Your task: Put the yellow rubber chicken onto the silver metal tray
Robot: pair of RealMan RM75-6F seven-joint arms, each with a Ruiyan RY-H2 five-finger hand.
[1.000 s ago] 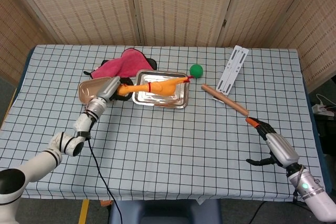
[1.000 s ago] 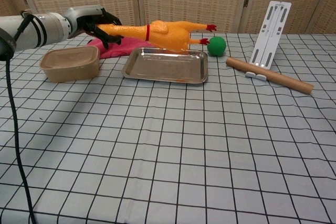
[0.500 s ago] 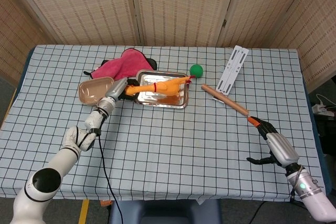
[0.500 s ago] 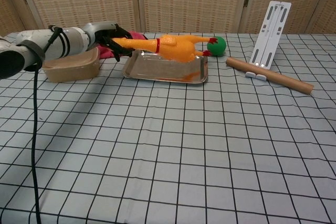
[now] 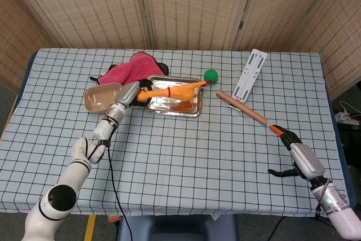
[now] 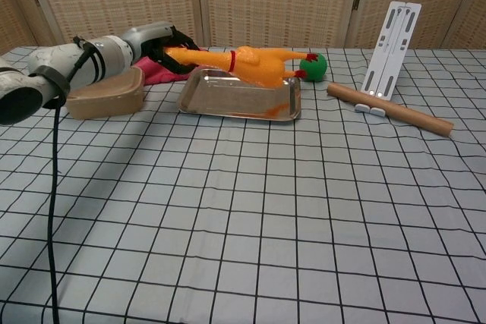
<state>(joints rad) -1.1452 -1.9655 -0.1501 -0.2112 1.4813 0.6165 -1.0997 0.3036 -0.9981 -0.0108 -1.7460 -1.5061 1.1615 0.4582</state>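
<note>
left hand (image 6: 163,43) gripping yellow rubber chicken (image 6: 250,64) — above silver metal tray (image 6: 238,95)

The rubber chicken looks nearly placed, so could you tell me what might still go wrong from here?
The yellow rubber chicken is longer than the silver metal tray: its feet end overhangs the far rim beside the green ball, so it may knock the ball or settle half off. The left hand holds its head end above the near rim, close to the brown container, which it might bump when withdrawing.
</note>
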